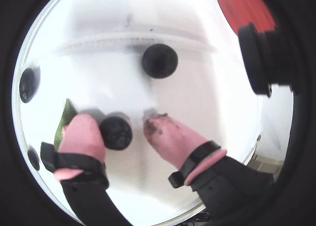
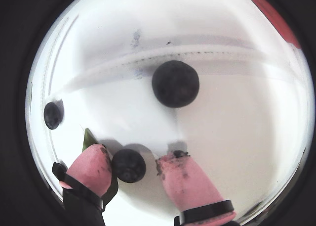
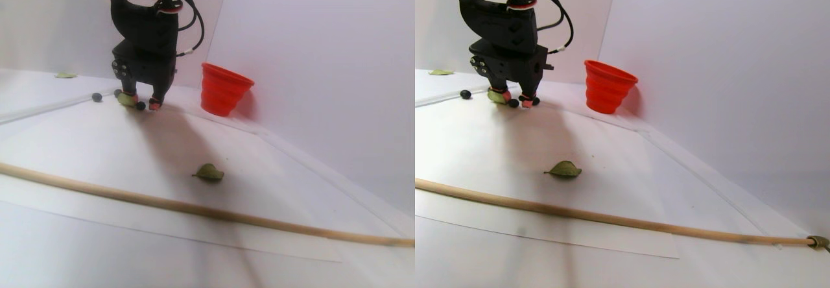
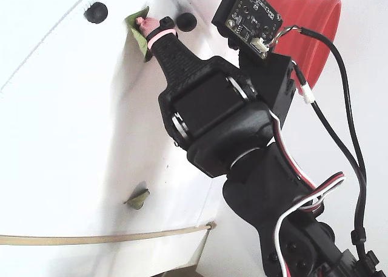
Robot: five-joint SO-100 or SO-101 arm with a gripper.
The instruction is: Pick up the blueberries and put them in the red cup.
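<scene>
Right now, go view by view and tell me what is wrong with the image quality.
Both wrist views: fisheye circles with black corners, the white surface blown out; the blueberry between the pink fingertips stays fairly sharp. Stereo pair view: soft overall, the wooden stick blurred up close, the arm's shadow falling toward the camera. Fixed view: the gripper's black body covers the middle and right of the frame, overexposed table, red cup partly hidden.

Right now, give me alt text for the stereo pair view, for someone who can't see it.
A black robot arm's open gripper with pink-tipped fingers reaches down around a small dark blueberry on a white table, with a ribbed red-orange cup to its right. A green leaf and a long wooden stick lie nearer the camera.
</scene>
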